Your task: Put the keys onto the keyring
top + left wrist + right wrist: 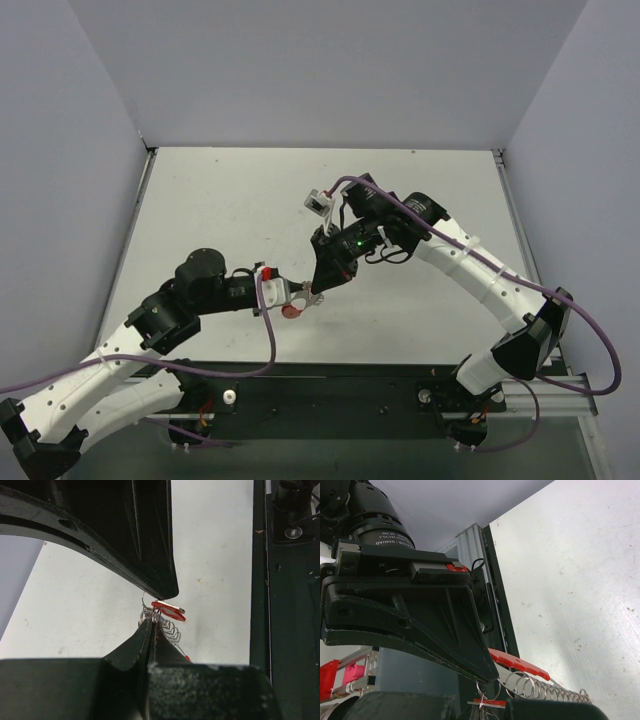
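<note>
White tabletop (210,210); left hand (301,297) pinches keyring (291,311), right hand (318,291) pinches keys (169,611), tips nearly meeting; purple cable (269,330) beside left hand.

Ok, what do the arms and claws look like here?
White perforated shells with black joints on the left arm and right arm. A purple cable trails along each. The left claw and right claw are black, flat and tapering. A green light glows on the right wrist.

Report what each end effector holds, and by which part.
The left end effector pinches the keyring by its silvery coiled band; the right end effector seemingly grips the key by its red head.
</note>
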You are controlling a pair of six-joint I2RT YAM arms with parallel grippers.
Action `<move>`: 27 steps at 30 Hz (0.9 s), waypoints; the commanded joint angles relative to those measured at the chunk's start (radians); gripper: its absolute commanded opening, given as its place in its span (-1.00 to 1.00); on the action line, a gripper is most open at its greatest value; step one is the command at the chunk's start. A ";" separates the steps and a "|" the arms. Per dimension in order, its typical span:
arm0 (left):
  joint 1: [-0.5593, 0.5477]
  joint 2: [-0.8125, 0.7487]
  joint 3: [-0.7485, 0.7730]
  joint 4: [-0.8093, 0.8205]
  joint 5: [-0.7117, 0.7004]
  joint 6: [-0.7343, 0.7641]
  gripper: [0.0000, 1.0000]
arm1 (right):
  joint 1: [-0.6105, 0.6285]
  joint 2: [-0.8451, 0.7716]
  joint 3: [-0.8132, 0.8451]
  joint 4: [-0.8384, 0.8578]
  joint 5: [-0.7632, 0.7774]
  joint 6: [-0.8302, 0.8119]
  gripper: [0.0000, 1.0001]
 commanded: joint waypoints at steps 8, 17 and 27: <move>-0.030 0.012 0.049 0.039 -0.147 -0.016 -1.00 | 0.039 0.011 0.080 -0.030 -0.031 0.030 -1.00; -0.093 0.044 0.086 0.082 -0.280 -0.067 -1.00 | 0.054 0.017 0.082 -0.004 -0.046 0.070 -1.00; -0.288 0.143 0.120 0.150 -0.530 -0.079 -1.00 | 0.057 0.004 0.076 0.025 -0.047 0.094 -1.00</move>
